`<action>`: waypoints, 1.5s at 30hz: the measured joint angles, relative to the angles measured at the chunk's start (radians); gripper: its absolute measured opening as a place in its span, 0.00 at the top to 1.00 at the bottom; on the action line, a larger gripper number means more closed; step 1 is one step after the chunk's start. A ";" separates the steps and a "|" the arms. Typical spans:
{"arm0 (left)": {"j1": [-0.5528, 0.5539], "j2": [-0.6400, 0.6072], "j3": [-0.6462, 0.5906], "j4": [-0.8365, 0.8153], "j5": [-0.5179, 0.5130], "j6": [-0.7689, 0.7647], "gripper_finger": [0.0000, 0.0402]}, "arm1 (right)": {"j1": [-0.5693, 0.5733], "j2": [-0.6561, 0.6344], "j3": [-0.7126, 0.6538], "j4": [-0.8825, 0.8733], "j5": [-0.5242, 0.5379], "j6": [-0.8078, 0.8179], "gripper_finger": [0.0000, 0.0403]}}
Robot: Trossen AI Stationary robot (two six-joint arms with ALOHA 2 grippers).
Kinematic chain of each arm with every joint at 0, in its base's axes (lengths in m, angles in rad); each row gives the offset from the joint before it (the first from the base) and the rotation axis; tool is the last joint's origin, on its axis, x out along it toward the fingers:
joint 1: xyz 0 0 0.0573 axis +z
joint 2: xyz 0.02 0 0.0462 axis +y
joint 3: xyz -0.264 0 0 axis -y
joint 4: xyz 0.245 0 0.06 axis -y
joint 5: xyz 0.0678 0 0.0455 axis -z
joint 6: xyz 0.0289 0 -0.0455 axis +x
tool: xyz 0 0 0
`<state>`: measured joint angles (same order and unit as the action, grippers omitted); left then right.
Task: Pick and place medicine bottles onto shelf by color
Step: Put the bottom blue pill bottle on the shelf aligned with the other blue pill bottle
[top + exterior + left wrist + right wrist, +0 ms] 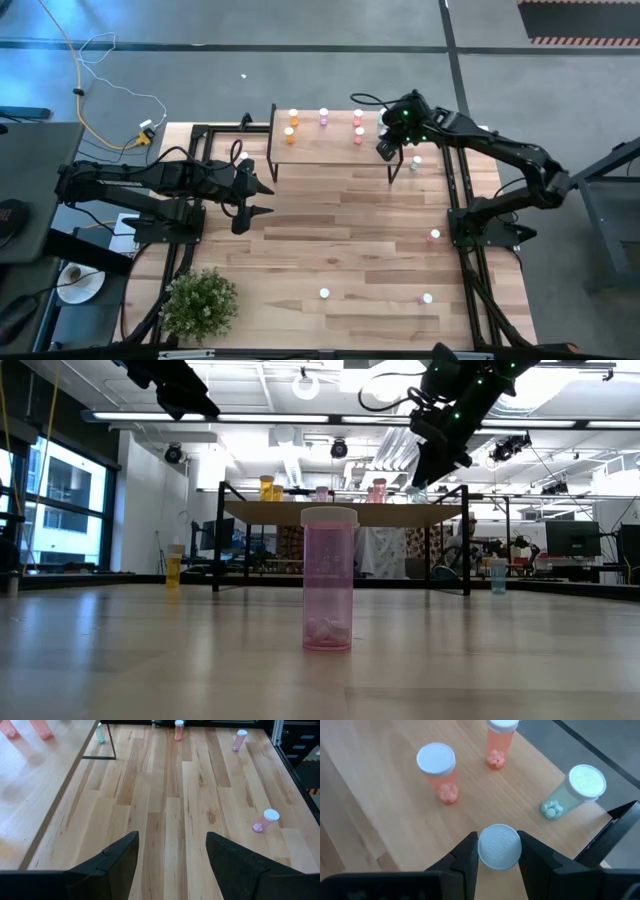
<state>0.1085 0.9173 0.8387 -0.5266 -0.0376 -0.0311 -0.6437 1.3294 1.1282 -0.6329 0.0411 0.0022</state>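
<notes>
While my right gripper (499,851) hangs over the right end of the shelf (330,150), near the desk's far edge, its fingers (462,857) are pinching a white-capped bottle (499,847) by the cap; I cannot make out its body colour from above. Just past it on the shelf top I see a pale green bottle (572,791) standing near the end edge, and two red bottles (440,771) side by side further in. From overhead, the shelf also carries a pink bottle (324,117) near its middle and two orange bottles (291,125) toward its left end.

My left gripper (257,198) waits over the left side of the desk (340,240), fingers (112,865) spread with nothing between them.

Loose bottles remain on the desk: a green one (416,163) just beside the shelf's right legs, a pink one (434,236) by the right edge, and two more (324,294) toward the near edge. One pink bottle (328,578) stands upright close to the low camera. A potted plant (200,303) sits at the near left corner.
</notes>
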 joint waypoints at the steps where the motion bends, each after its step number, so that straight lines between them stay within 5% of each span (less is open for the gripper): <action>1: 0.000 0.000 0.000 0.000 0.000 0.000 0.44 | 0.000 0.003 0.000 0.001 0.003 0.000 0.74; 19: 0.000 0.000 0.000 0.000 0.000 0.008 0.44 | 0.000 0.005 0.002 -0.014 0.008 0.018 0.74; 29: 0.000 0.000 0.000 0.000 0.000 0.008 0.44 | 0.000 0.008 -0.002 -0.032 0.009 -0.002 0.61; 45: 0.000 0.000 0.000 0.000 0.000 0.008 0.44 | 0.000 0.008 -0.002 -0.007 0.049 -0.002 0.60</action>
<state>0.1089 0.9169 0.8387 -0.5266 -0.0380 -0.0230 -0.6437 1.3373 1.1267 -0.6399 0.0902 0.0002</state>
